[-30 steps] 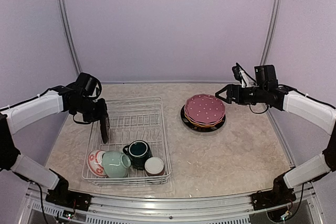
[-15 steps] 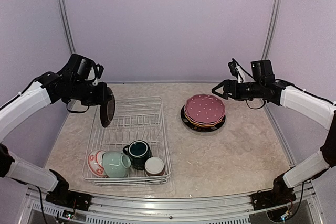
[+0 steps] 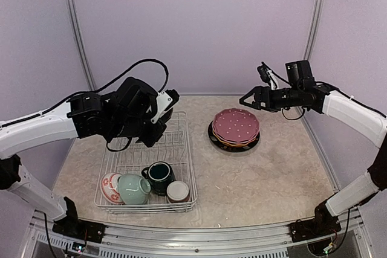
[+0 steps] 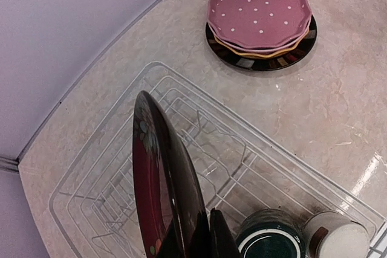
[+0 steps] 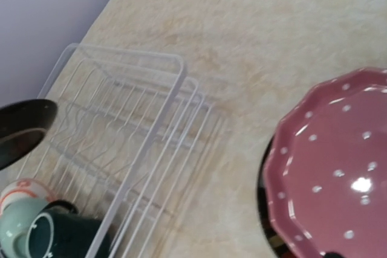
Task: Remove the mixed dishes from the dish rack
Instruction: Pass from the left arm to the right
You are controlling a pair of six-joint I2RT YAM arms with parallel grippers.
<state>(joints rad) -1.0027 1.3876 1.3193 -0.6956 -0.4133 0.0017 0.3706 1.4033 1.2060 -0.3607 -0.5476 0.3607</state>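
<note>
Beige marbled table (image 3: 272, 173) under lilac walls, left gripper (image 4: 204, 238) clenched on dark red floral bowl (image 4: 158, 176) held on edge above white dish rack (image 3: 183, 149), cups (image 3: 159, 175) at rack's near end, right gripper (image 3: 247, 102) spread wide and empty near stacked dotted plates (image 3: 236, 126) toward table's far right edge

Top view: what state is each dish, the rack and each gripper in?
left gripper, shut on dark bowl
dark bowl, held on edge over rack
right gripper, open, empty
plates, stacked on table, pink on top
rack, on table, partly filled
teal cup, upside down in rack
green cup, tipped in rack
brown-white cup, in rack
white bowl, on edge in rack
</note>
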